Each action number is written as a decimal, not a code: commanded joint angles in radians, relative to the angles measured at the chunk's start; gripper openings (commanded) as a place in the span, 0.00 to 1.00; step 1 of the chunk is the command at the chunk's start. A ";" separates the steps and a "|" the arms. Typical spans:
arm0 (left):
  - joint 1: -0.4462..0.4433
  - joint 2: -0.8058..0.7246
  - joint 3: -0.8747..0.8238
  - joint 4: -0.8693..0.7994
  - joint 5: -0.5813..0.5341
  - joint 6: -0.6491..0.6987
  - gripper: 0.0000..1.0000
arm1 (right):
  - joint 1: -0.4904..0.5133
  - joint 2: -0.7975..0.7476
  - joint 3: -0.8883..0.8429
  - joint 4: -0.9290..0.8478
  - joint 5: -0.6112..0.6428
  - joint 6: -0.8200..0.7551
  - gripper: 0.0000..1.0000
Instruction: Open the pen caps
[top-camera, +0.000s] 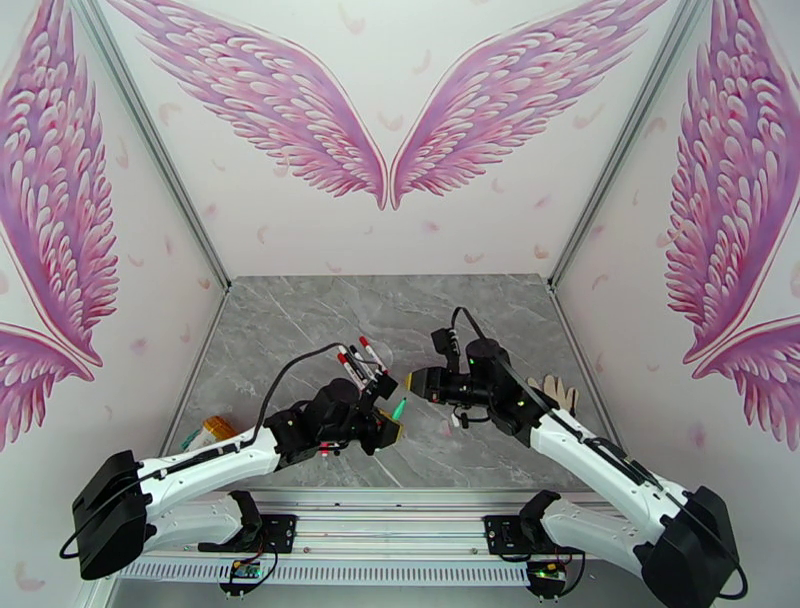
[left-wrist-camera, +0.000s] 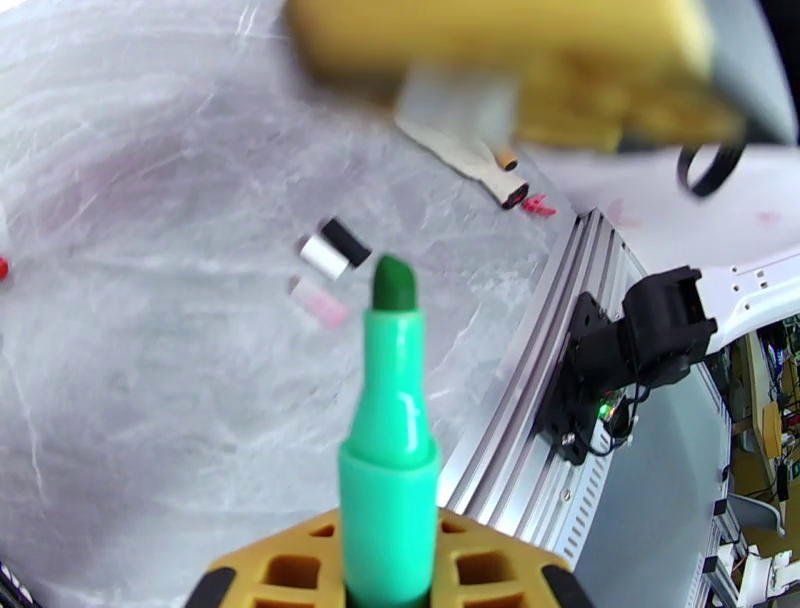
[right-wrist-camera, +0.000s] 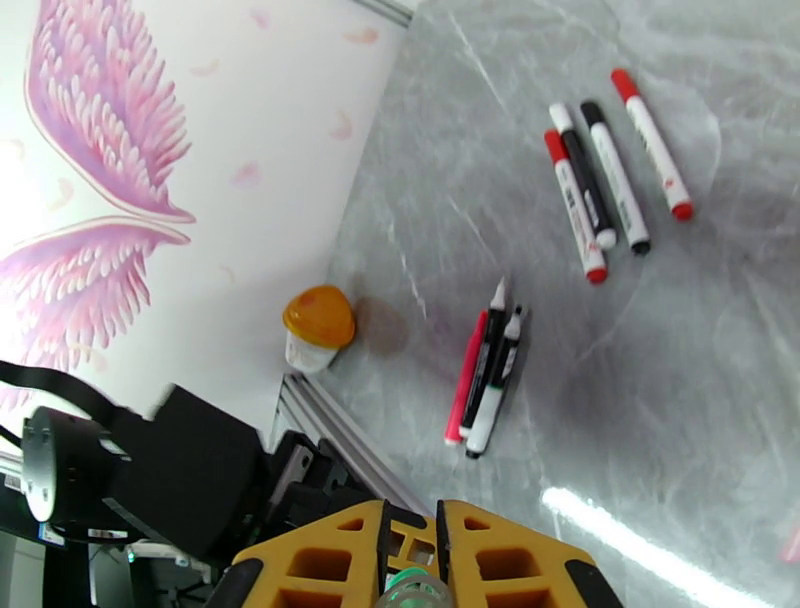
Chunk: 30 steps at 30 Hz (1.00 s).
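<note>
From above, the left arm reaches from 7 o'clock toward the table's (top-camera: 300, 320) middle with its forearm low. The left gripper (top-camera: 385, 428) is clamped on a green marker (top-camera: 398, 410) whose tip points to 1 o'clock. The right arm comes in from 5 o'clock with its elbow bent. The right gripper (top-camera: 412, 380) faces 9 o'clock, just beside that tip. Capped pens (top-camera: 372, 355) lie at 11 o'clock of the left gripper.

On the left wrist camera, the yellow fingers (left-wrist-camera: 285, 565) squeeze the marker's barrel and its bare tip stands toward 12 o'clock. A black cap (left-wrist-camera: 345, 240) and a white cap (left-wrist-camera: 322, 257) lie touching on the table at 11 o'clock of the tip. A pink cap (left-wrist-camera: 318, 302) lies at 9 o'clock.

On the right wrist camera, the fingers sit nearly together at 6 o'clock, pinching a green cap (right-wrist-camera: 410, 590). Three uncapped pens (right-wrist-camera: 485, 380) lie side by side near the centre, and four capped ones lie at 1 o'clock. An orange-lidded jar (right-wrist-camera: 318, 330) stands at 9 o'clock.
</note>
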<state>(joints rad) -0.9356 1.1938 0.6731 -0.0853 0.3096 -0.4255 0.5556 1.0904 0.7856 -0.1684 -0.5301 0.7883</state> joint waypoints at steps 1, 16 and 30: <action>-0.001 -0.017 -0.002 -0.087 -0.032 0.021 0.08 | -0.008 -0.009 0.020 -0.021 0.031 -0.017 0.14; -0.035 -0.052 -0.005 -0.085 -0.102 0.016 0.07 | -0.049 -0.041 0.042 -0.138 0.130 -0.034 0.14; -0.008 -0.144 -0.027 0.029 -0.203 -0.122 0.10 | -0.108 -0.027 0.086 -0.604 0.321 -0.276 0.16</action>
<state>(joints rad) -0.9470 1.0744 0.6701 -0.0982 0.1329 -0.5121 0.4671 1.0512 0.8398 -0.6228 -0.2943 0.5827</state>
